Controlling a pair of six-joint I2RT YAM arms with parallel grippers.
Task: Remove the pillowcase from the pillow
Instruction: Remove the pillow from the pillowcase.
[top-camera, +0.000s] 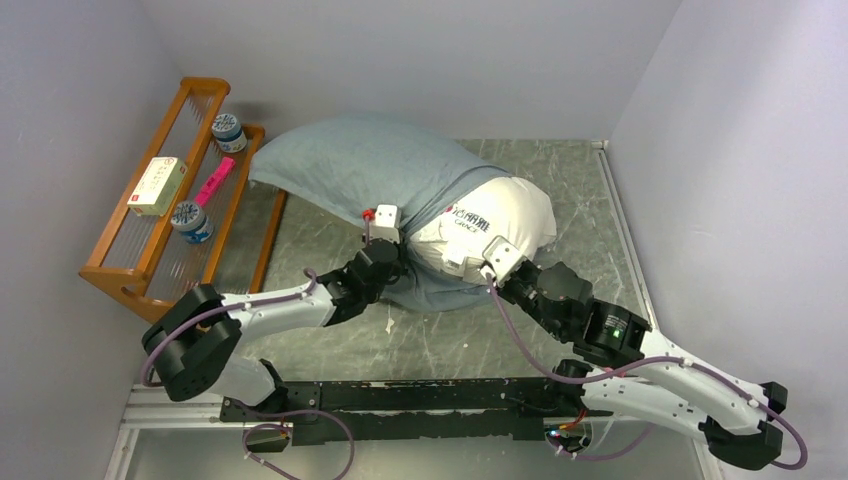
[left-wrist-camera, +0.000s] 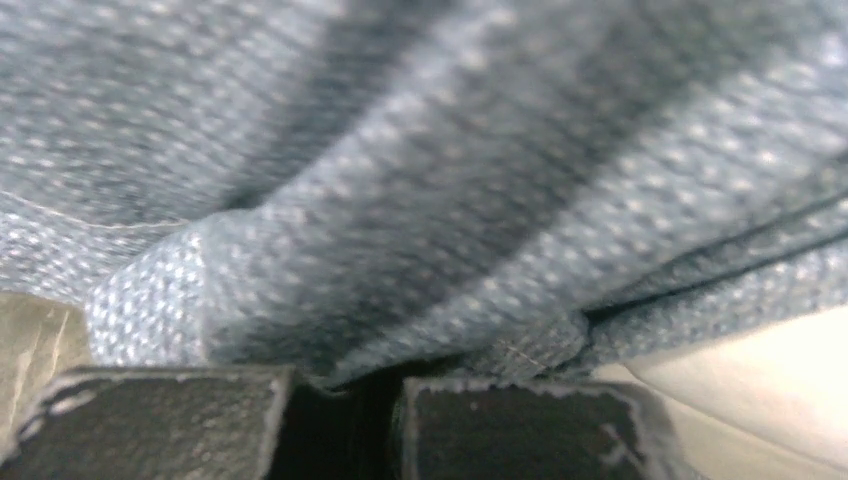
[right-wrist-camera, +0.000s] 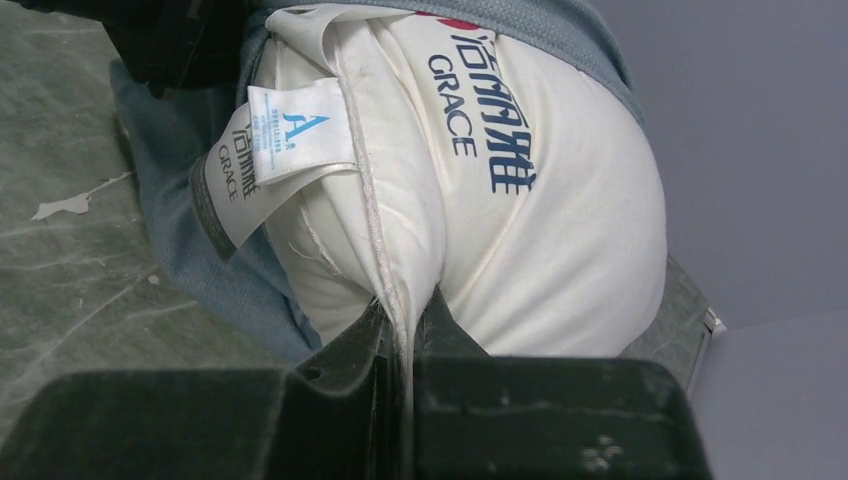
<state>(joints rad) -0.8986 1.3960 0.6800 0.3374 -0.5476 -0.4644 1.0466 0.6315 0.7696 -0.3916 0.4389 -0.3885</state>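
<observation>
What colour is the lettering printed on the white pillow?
Dark blue, on the plump white pillow; clearest in the right wrist view.

Robot test cell, bare grey walls (top-camera: 420, 60), marbled tabletop (top-camera: 450, 340), wooden rack (top-camera: 205, 87)

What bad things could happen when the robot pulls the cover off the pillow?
The right end effector pinches only the thin edge seam of the pillow, so it might slip free. The left end effector grips a small fold of pillowcase, which could also slip. Pulling the pillowcase leftward might bump the wooden rack holding jars.
</observation>
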